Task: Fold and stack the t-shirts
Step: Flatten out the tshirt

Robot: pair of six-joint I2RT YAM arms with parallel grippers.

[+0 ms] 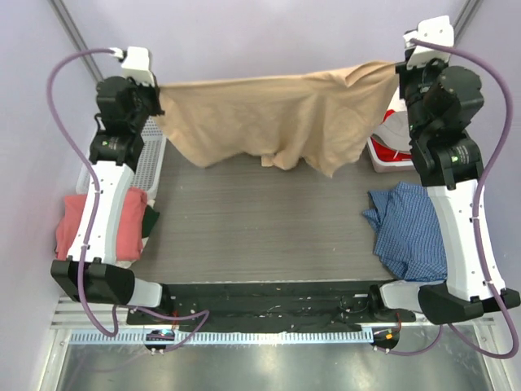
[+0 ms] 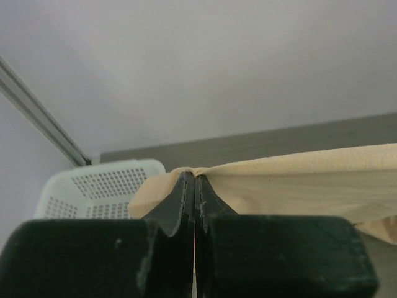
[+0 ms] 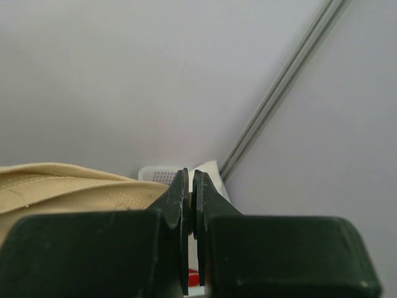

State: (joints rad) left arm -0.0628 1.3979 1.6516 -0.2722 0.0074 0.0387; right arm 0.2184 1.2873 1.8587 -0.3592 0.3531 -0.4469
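Overhead view alone shows: the whole tan shirt [image 1: 277,118] strung between both arms; the pink shirt [image 1: 129,221]; a blue checked shirt [image 1: 407,228]. Neither wrist view shows the last two.
Left wrist view adds: the pinch up close, with cloth folded over both fingertips, and a white basket [image 2: 105,186] behind, on the left.
Right wrist view adds: the tan shirt [image 3: 62,186] running up to the left finger. Whether cloth sits in the thin slit between the fingers cannot be told there.
Tan shirt, look: plain and soft, its top edge stretched taut, its lower part hanging in loose folds and uneven lobes.
Tan shirt, place: lifted over the far edge of the table [image 1: 260,220], its lowest folds reaching the surface near the far middle.
Left tool [image 2: 191,177]: closed tight on the shirt's left top corner, over the far left corner.
Right tool [image 3: 190,174]: closed to a sliver, holding the right top corner by the overhead view, over the far right corner.
Pink shirt: bunched at the left edge, partly under the left arm.
Blue checked shirt: crumpled at the right edge, beside the right arm.
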